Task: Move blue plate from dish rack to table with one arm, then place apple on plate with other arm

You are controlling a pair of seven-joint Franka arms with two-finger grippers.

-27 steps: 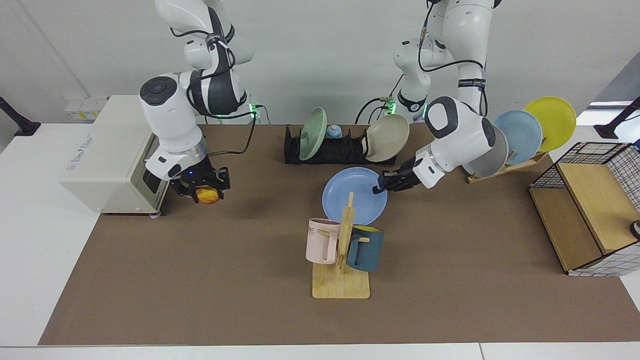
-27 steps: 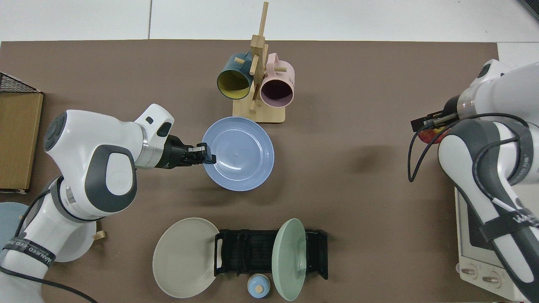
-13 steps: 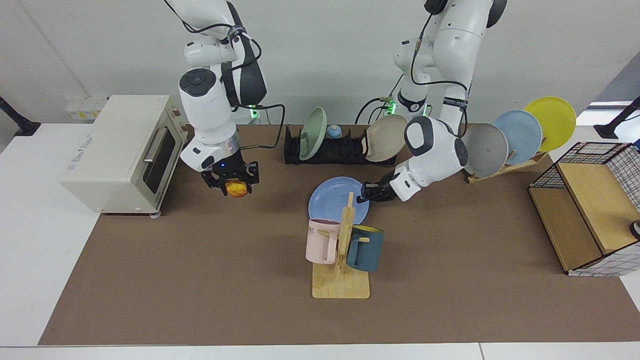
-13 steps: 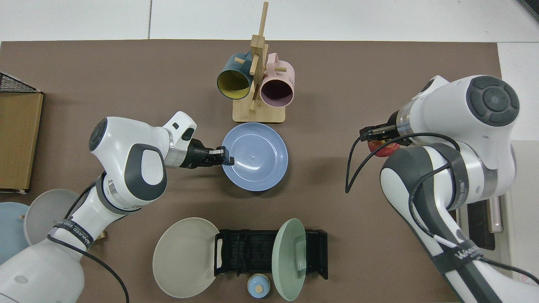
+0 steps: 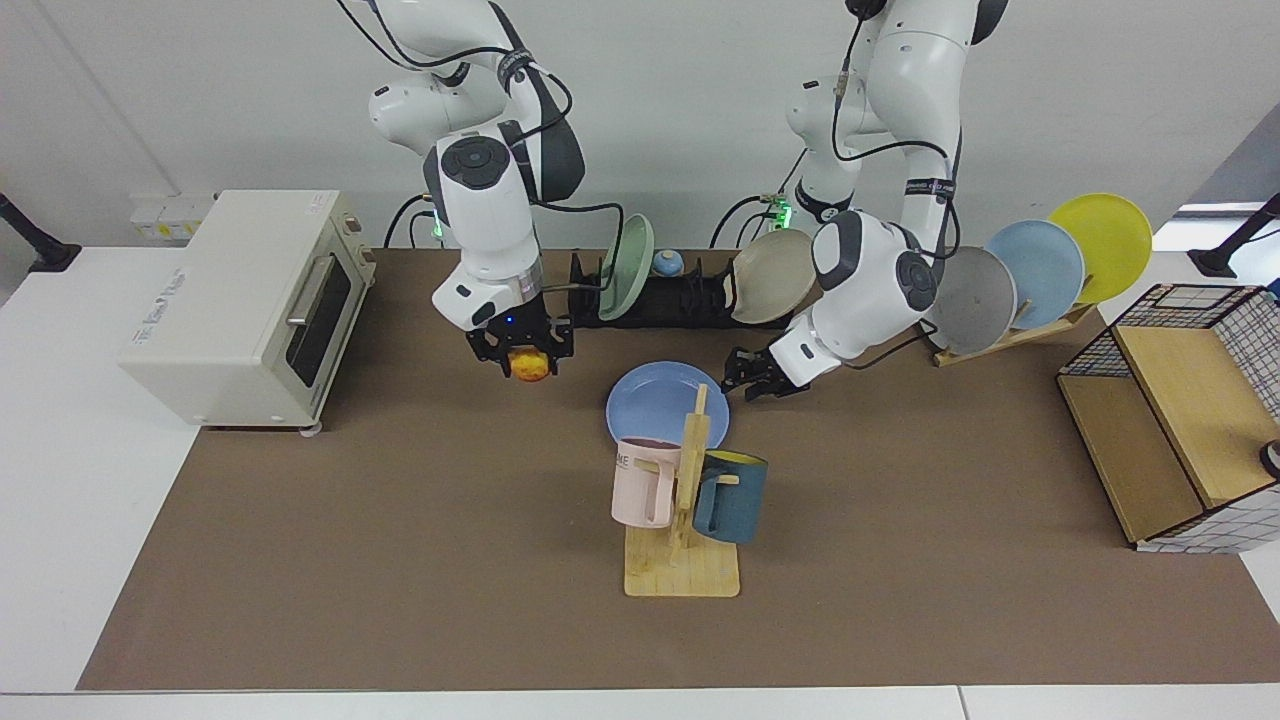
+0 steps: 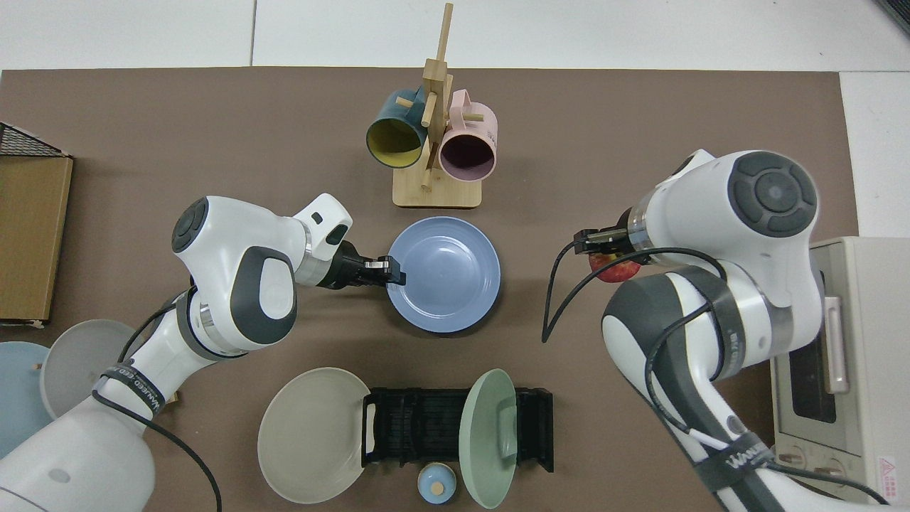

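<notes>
The blue plate (image 5: 660, 400) (image 6: 444, 274) is lying flat on the brown mat of the counter (image 5: 400, 560) (image 6: 213, 128), between the black dish rack (image 5: 680, 295) (image 6: 426, 427) and the wooden mug stand (image 5: 683, 540) (image 6: 434, 171). My left hand (image 5: 745, 378) (image 6: 389, 272) is sitting at the plate's edge, on the side toward the wooden plate rack (image 5: 1020, 330). Its fingers are partly open and not pinching the rim. My right hand (image 5: 522, 350) (image 6: 604, 245) is hanging above the mat, near the plate, and it is pinching the apple (image 5: 530, 364) (image 6: 613, 269) between its fingers. The apple is not touching the plate. In the dish rack a green plate (image 5: 626, 265) (image 6: 487, 437) and a beige plate (image 5: 775, 275) (image 6: 309, 434) are standing. The toaster oven (image 5: 240, 305) (image 6: 828, 355) is sitting at the mat's edge.
</notes>
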